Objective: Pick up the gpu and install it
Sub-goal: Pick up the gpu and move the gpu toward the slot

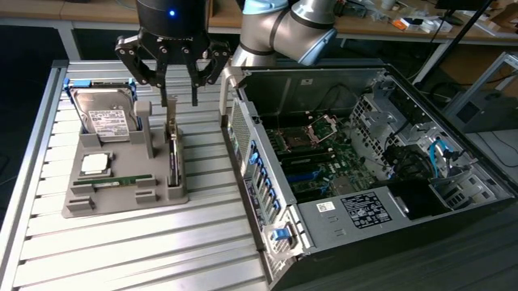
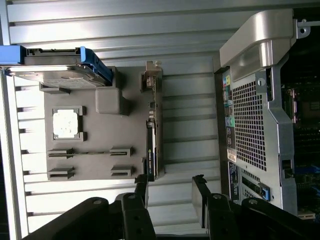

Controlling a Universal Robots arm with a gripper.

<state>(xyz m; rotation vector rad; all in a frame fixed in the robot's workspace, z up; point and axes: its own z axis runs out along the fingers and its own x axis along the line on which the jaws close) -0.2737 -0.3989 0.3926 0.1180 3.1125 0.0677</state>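
Note:
The gpu [image 1: 172,154] stands edge-on in a slot of the grey holder [image 1: 121,197], with its silver bracket end pointing up towards the gripper. My gripper [image 1: 179,102] hangs just above that bracket end, open, one finger on each side of the card's line and nothing held. In the wrist view the gpu [image 2: 153,135] is a thin dark strip on the holder [image 2: 100,125]. There the two black fingertips [image 2: 142,192] of the gripper [image 2: 171,197] stand apart just off the card's end.
The holder also carries a silver hard drive [image 1: 105,115] in a blue frame, a square processor [image 1: 96,162] and a green memory stick [image 1: 113,180]. An open computer case [image 1: 356,170] lies at the exterior view's right, close beside the holder, on a ribbed metal table [image 1: 145,254].

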